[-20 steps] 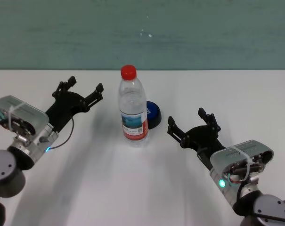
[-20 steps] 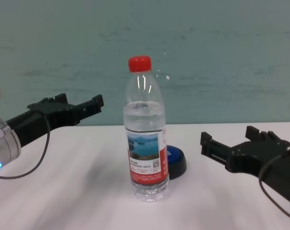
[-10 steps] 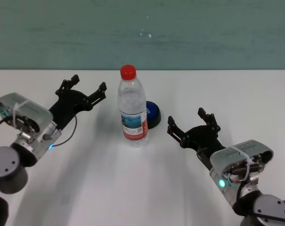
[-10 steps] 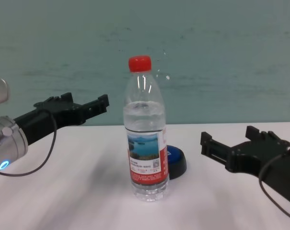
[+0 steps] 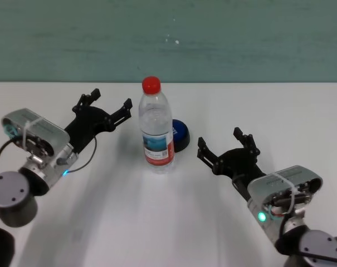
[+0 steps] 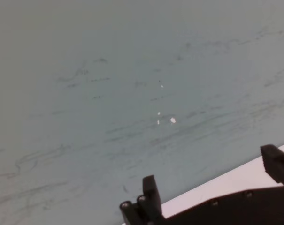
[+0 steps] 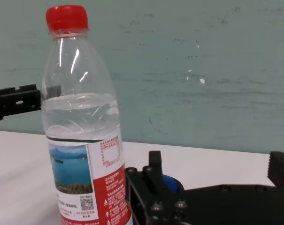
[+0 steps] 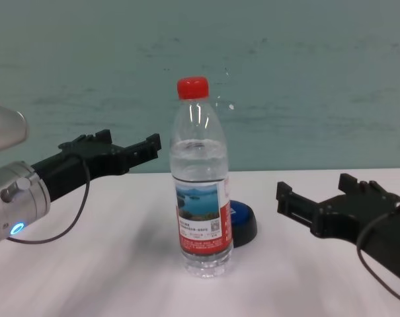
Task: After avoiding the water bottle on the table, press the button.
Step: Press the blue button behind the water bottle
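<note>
The water bottle stands upright in the middle of the white table, clear with a red cap and a red-and-white label; it also shows in the chest view and the right wrist view. The button, blue on a black base, sits just behind and right of the bottle, partly hidden by it. My left gripper is open and empty, raised to the left of the bottle near water-line height. My right gripper is open and empty, to the right of the button.
A teal wall rises behind the table's far edge. Bare tabletop lies in front of the bottle and to both sides.
My left gripper has moved right and forward, closer to the bottle. The right arm, the bottle and the button have not moved.
</note>
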